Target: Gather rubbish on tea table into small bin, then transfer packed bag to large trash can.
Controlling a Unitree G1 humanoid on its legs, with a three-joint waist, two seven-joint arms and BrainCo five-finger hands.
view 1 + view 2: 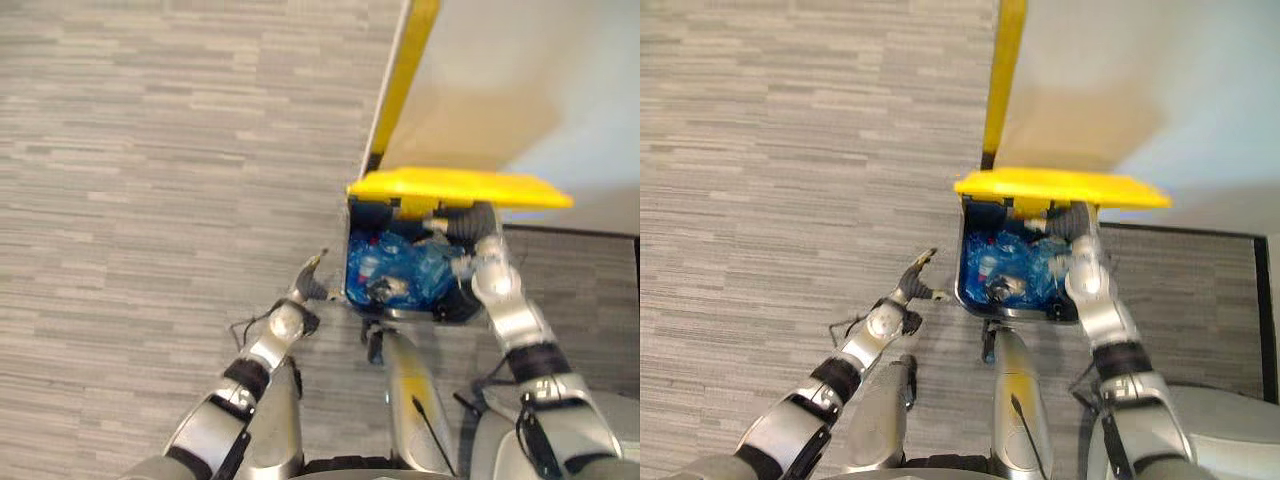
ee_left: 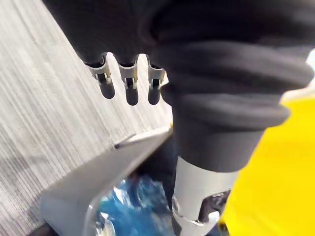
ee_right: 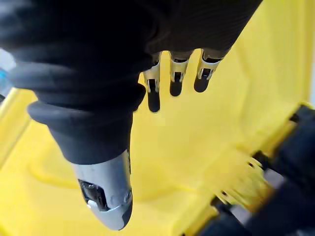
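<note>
Crinkled blue plastic bag [image 1: 402, 276], packed, inside yellow-lidded grey large trash can [image 1: 455, 187]: judged light, soft, slippery; best pinched by loose folds. Left hand [image 1: 912, 283], right hand [image 1: 470, 224] spread, empty.

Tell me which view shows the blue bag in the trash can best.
Left eye view: it looks down into the open trash can at the blue bag. Right eye view matches; left wrist catches a corner; right wrist faces the yellow lid.
</note>
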